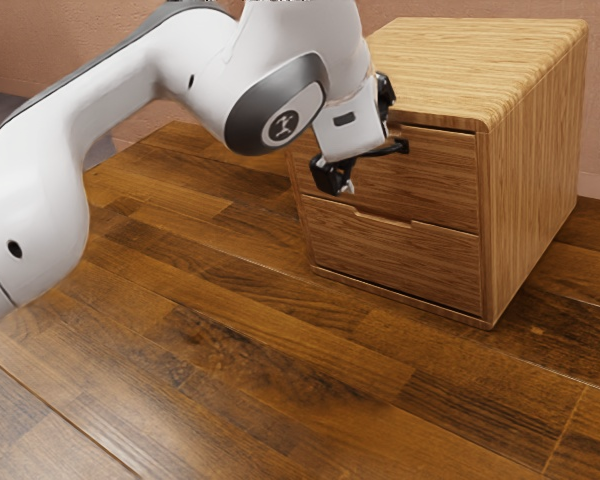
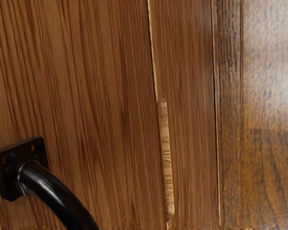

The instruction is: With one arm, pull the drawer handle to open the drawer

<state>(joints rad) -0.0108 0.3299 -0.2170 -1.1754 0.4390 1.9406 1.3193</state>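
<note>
A light wooden cabinet [image 1: 525,160] stands on the floor with two darker drawers in its front. The top drawer [image 1: 430,185] carries a black curved handle [image 1: 392,149]. My gripper [image 1: 336,176] is at the end of that handle nearer the exterior view's left, right against the drawer front, and the handle's bar runs into it. The top drawer's front looks about level with the cabinet face. In the wrist view the handle [image 2: 53,194] rises from its square black mounting plate [image 2: 17,165] on the drawer front [image 2: 86,96], just under my hand.
The lower drawer [image 1: 395,250] has a pale recessed notch [image 1: 382,219] along its top edge, also seen as a notch [image 2: 166,158] in the wrist view. Dark wooden floor [image 1: 280,380] spreads out in front of the cabinet. A pink wall [image 1: 60,40] stands behind.
</note>
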